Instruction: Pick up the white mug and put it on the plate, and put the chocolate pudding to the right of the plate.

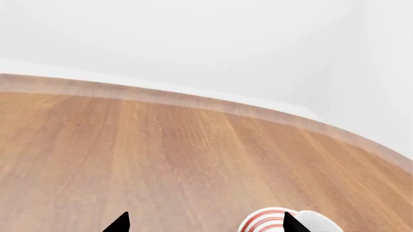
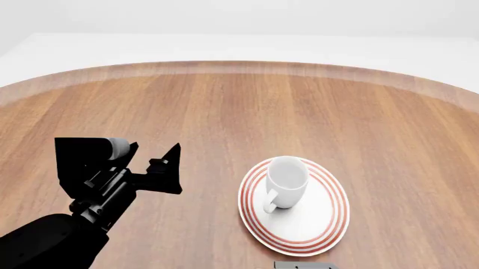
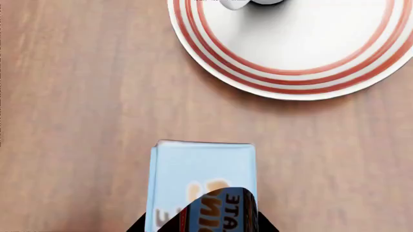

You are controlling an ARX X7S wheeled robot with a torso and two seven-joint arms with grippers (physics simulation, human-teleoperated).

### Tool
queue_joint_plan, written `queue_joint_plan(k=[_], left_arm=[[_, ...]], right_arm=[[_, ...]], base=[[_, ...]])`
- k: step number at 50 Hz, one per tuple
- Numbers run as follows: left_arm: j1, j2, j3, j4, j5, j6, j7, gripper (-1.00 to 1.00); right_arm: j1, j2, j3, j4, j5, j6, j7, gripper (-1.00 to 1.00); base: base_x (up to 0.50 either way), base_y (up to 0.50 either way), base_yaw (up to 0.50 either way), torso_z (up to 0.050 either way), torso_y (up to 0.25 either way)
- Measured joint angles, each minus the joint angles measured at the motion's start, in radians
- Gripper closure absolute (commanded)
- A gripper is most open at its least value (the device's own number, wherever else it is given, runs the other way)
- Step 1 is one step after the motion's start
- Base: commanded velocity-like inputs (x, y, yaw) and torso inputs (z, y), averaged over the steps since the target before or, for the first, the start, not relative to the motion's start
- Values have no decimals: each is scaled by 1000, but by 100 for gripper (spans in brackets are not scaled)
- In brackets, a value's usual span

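With the white mug point(image 2: 286, 180) already on the plate point(image 2: 329, 227), my left end effector point(image 2: 166, 168) hangs open, empty; my right end effector point(image 3: 203, 223) hovers over the chocolate pudding point(image 3: 202, 180) on the desk point(image 2: 224, 106), grip unclear.

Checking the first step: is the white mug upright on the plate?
No. The white mug lies on its side on the plate.

Glossy ceramic white mug point(image 2: 288, 176), glossy plate point(image 2: 326, 223), matt wood-grain table point(image 2: 224, 106)
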Motion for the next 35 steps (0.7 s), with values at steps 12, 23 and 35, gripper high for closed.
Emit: queue_joint_plan(k=[12, 23, 35], left_arm=[[5, 2, -2, -4, -1, 1, 1, -100], [9, 4, -4, -6, -3, 0, 1, -100], [8, -11, -12, 8, -8, 2, -5, -100]], right_arm=[[17, 14, -28, 3, -20, -19, -15, 100], [35, 25, -35, -3, -6, -26, -8, 100], [125, 95, -30, -112, 220, -73, 169, 100]], base=[[0, 0, 0, 0, 0], [0, 0, 0, 0, 0], [0, 0, 0, 0, 0]])
